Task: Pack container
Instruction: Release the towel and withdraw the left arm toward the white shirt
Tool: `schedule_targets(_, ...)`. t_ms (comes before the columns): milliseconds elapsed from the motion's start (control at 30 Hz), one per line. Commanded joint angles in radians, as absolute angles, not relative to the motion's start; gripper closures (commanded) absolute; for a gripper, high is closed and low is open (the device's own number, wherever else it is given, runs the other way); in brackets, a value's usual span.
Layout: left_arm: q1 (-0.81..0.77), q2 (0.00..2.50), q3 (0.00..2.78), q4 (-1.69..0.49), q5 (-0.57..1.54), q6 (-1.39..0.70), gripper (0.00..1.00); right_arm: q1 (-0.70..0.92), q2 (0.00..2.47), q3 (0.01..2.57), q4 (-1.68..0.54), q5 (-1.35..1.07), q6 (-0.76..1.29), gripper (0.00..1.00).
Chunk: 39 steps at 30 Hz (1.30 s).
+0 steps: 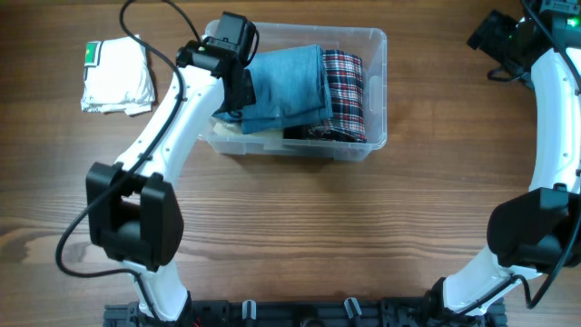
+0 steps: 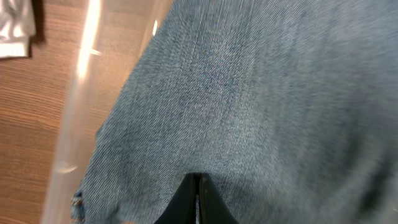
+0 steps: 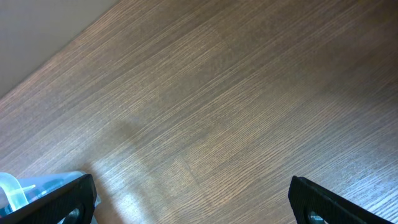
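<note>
The container (image 1: 376, 54) is a clear plastic bin at the back middle of the table. Folded blue jeans (image 1: 286, 86) lie in it over a plaid cloth (image 1: 345, 91) and a pale item at the front left. My left gripper (image 1: 240, 91) is over the bin's left part, fingers shut together, tips on the jeans (image 2: 249, 93); no fabric shows between them (image 2: 199, 182). The bin's clear wall (image 2: 74, 124) runs along the left of the left wrist view. My right gripper (image 1: 501, 41) is open and empty over bare wood (image 3: 189, 199) at the far right back.
A folded white cloth (image 1: 118, 77) with a green tag lies on the table left of the bin; its edge shows in the left wrist view (image 2: 15, 28). A corner of the bin (image 3: 12, 186) shows at the bottom left of the right wrist view.
</note>
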State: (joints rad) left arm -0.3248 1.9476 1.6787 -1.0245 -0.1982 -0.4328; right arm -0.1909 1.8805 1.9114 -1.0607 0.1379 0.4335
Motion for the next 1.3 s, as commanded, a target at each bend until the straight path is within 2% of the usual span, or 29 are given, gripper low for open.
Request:
schedule_targets(0,-0.319,1.996,1.685,-1.021,-0.214,-0.454,0.96,-0.187,1.893,1.905,-1.058,0.133,0.447,0.0)
schedule_targets(333,-0.318,2.01,1.704,-0.995,-0.215,-0.436,0.95,-0.187,1.893,1.905,-1.058,0.133,0.447,0.0)
schedule_targets(433,-0.319,1.96,1.75,-0.977,-0.215,-0.344,0.9,-0.187,1.893,1.905,-1.058,0.133,0.447,0.0)
schedule_targets(533,-0.319,1.902,1.824,-0.977,-0.218,-0.344,0.84,-0.187,1.893,1.905,-1.058,0.133,0.447,0.0)
schedule_targets(567,-0.319,1.873,1.853,-0.977,-0.218,-0.344,0.79,-0.187,1.893,1.905,-1.058,0.133,0.447,0.0)
schedule_targets(633,-0.319,1.82,1.885,-0.975,-0.218,-0.344,0.62,-0.187,1.893,1.905,-1.058,0.133,0.447,0.0)
schedule_targets(667,-0.318,1.771,1.897,-0.964,-0.218,-0.344,0.37,-0.187,1.893,1.905,-1.058,0.133,0.447,0.0)
schedule_targets(700,-0.318,1.754,1.897,-0.957,-0.218,-0.344,0.23,-0.187,1.893,1.905,-1.058,0.133,0.447,0.0)
schedule_targets(767,-0.315,1.702,1.897,-0.934,-0.22,-0.343,0.18,-0.187,1.893,1.905,-1.058,0.133,0.447,0.0)
schedule_targets(833,-0.3,1.649,1.897,-0.899,-0.251,-0.342,0.0,-0.187,1.893,1.905,-1.058,0.133,0.447,0.0)
schedule_targets(1000,-0.217,1.567,1.897,-0.91,-0.355,-0.344,0.0,-0.187,1.893,1.905,-1.058,0.133,0.447,0.0)
schedule_targets(1267,0.022,1.579,1.897,-1.026,-0.356,-0.384,0.0,-0.187,1.893,1.905,-1.058,0.133,0.447,0.0)
